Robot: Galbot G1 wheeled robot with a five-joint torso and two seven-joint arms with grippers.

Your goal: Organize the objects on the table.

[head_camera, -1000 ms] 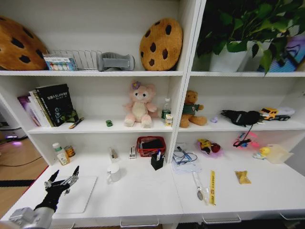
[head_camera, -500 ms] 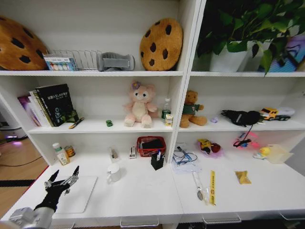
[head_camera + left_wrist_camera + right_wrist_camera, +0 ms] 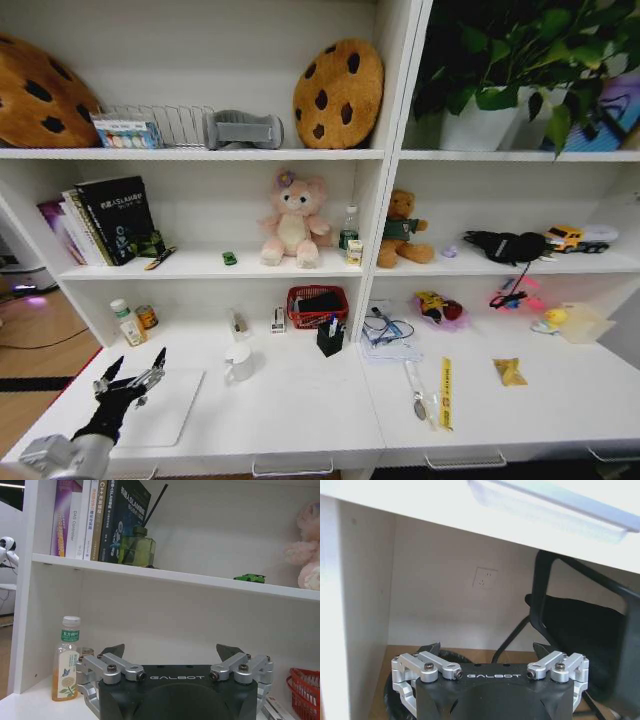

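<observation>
Basically, left gripper is hovering w/ jaws spread wide, holding nothing, over the silver laptop at the table's front-left corner. Right gripper, also wide & empty, is hanging below the table edge. Risk: left fingers are sitting well above the laptop, so a careless drop could scrape it or nudge the white mug nearby. Vs a sec ago, only the right gripper is moving.

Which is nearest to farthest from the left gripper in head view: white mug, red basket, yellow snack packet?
From the left gripper, open at the table's left front:
1. White mug, just to its right, mid-table.
2. Red basket, farther back against the shelf wall.
3. Yellow snack packet, far over on the right side.
</observation>
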